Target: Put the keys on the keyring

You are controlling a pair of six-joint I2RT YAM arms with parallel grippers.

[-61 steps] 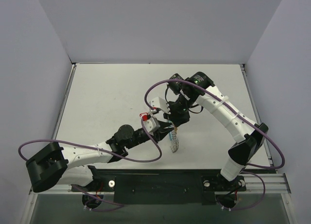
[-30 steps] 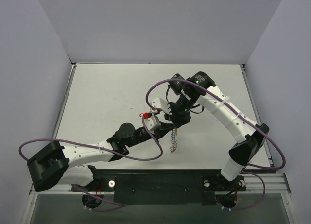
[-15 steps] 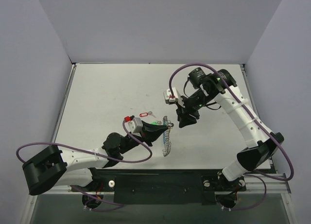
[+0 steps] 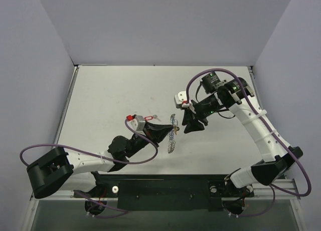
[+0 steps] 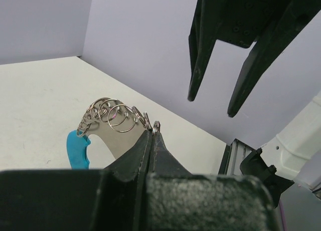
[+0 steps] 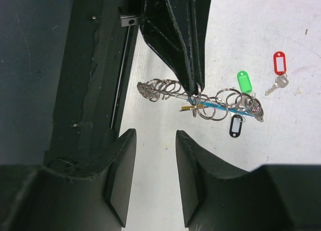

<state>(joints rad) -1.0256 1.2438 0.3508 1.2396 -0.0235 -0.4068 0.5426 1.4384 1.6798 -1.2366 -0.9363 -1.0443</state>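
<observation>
My left gripper (image 4: 168, 126) is shut on the keyring (image 4: 172, 139), a flat grey and blue plate with silvery rings along its edge, and holds it above the table. In the left wrist view the jaws (image 5: 152, 130) pinch the keyring at its silvery rings. My right gripper (image 4: 192, 127) is open and empty, just right of the ring. In the right wrist view (image 6: 154, 141) the keyring (image 6: 210, 100) carries a black tag (image 6: 235, 126) and a yellow tag (image 6: 192, 108). The green tag (image 6: 244, 81) lies close behind it. The red-tagged key (image 6: 279, 65) lies loose on the table (image 4: 147, 119).
The white table (image 4: 110, 95) is walled by grey panels at the back and sides. A black rail (image 4: 165, 188) with the arm bases runs along the near edge. Purple cables loop from both arms.
The right gripper has let go and drawn away to the right, open. The left gripper has closed on the keyring and shifted it slightly left, uncovering the red-tagged key on the table.
</observation>
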